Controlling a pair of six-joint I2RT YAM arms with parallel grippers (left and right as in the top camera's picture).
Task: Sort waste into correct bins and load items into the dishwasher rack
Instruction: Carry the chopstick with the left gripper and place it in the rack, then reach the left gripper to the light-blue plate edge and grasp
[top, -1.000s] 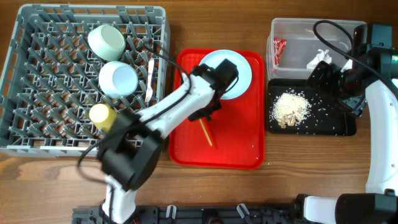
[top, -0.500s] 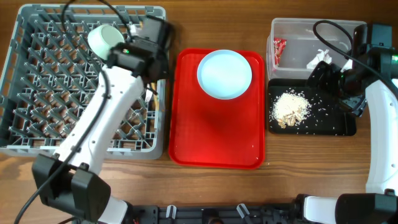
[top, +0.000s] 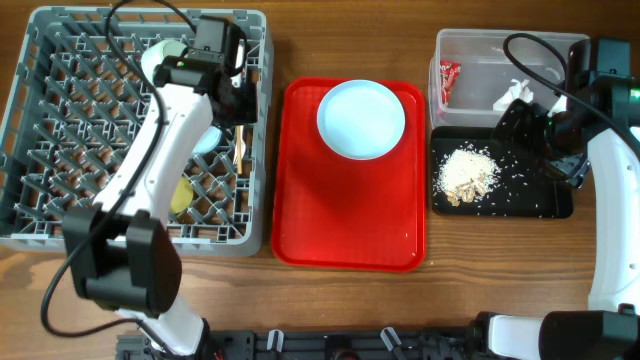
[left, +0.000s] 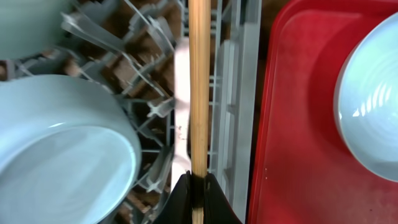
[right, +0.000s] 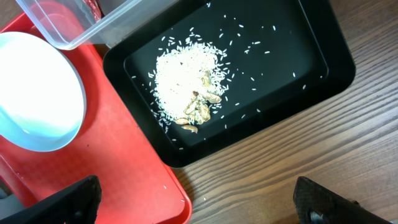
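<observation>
My left gripper is shut on a thin wooden stick and holds it over the right edge of the grey dishwasher rack, above the white fork. The rack also holds the small white bowl, the pale green bowl and the yellow cup. The round white plate sits on the red serving tray. The clear tub holds the red wrapper and the white paper scrap. The food scraps lie in the black tray. My right gripper is open and empty above it.
Loose rice grains are scattered over the black tray and a few on the red tray. Bare wooden table lies in front of the black tray. My left arm stretches across the rack and hides part of the bowls.
My left arm swung from the red tray to the right side of the rack, carrying the wooden stick, which is gone from the tray. The right arm has not moved.
</observation>
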